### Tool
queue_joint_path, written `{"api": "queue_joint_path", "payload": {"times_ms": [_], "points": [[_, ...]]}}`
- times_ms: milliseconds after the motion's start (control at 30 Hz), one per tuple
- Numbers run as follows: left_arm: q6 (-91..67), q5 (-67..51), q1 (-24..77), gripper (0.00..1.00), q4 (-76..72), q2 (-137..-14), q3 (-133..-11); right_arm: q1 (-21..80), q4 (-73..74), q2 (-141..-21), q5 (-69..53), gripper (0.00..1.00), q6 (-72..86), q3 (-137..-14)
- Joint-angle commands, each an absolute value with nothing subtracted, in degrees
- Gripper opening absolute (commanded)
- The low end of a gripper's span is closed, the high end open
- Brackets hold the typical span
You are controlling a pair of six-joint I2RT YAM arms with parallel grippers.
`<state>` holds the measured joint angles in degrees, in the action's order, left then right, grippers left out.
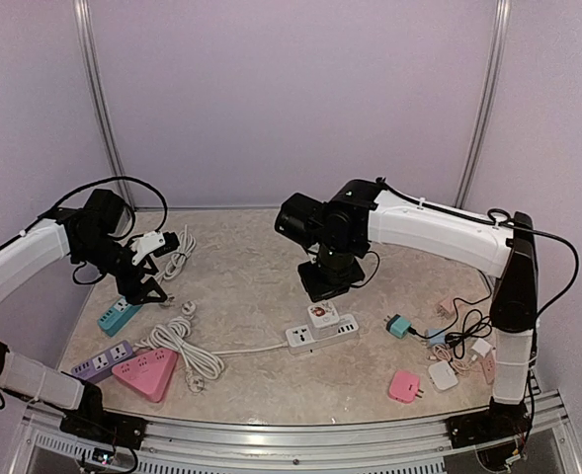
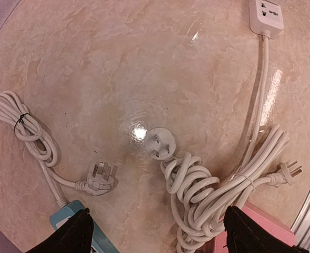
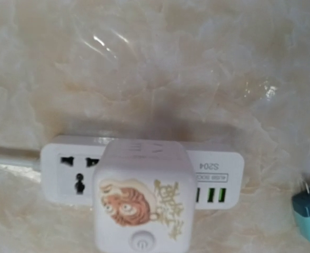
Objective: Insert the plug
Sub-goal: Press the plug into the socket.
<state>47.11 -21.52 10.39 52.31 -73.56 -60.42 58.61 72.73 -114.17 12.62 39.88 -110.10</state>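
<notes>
A white cube plug [image 1: 321,315] with a tiger sticker [image 3: 141,197] sits on the white power strip [image 1: 300,339], covering its middle socket [image 3: 70,168]. My right gripper [image 1: 328,281] hangs just behind and above the cube, apart from it. Its fingers do not show in the right wrist view; it is shut on nothing. My left gripper [image 1: 142,286] hovers at the table's left side. It stands open [image 2: 160,234], one fingertip [image 2: 76,232] over a teal strip and the other over a pink strip.
Coiled white cable [image 2: 218,184] with a round plug [image 2: 160,143] lies left of the strip. A three-pin plug [image 2: 99,179], a teal strip [image 1: 119,314], a purple strip [image 1: 103,361] and a pink triangular strip [image 1: 145,373] lie at the left. A teal charger [image 1: 398,325], a pink charger [image 1: 405,385] and white chargers [image 1: 442,374] lie at the right.
</notes>
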Motion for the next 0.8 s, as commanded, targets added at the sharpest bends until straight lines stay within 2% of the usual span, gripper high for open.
{"api": "queue_joint_path", "payload": {"times_ms": [0,200,333,533,700,767], "points": [[46.6,-21.3,9.7,0.84,52.8,-72.5,-60.4,59.2,71.6,-115.7,12.6,0.0,39.2,-110.1],[46.6,-21.3,9.7,0.84,52.7,-72.5,-60.3,57.9,62.3,-117.4,7.3,0.0,39.1,-97.0],[46.7,-21.1,9.3,0.84,52.7,-72.3,-60.3,57.5,64.0,-118.5,7.0,0.0,40.4,-94.0],[46.7,-21.6,9.0,0.84,52.6,-72.3,-60.2,58.5,70.6,-116.8,10.0,0.0,39.7,-106.2],[46.7,-21.5,8.8,0.84,52.7,-71.9,-60.1,58.8,72.2,-116.1,12.4,0.0,37.4,-120.1],[46.7,-21.3,8.8,0.84,52.9,-71.8,-60.0,58.0,71.8,-114.4,13.5,0.0,36.8,-121.9]]}}
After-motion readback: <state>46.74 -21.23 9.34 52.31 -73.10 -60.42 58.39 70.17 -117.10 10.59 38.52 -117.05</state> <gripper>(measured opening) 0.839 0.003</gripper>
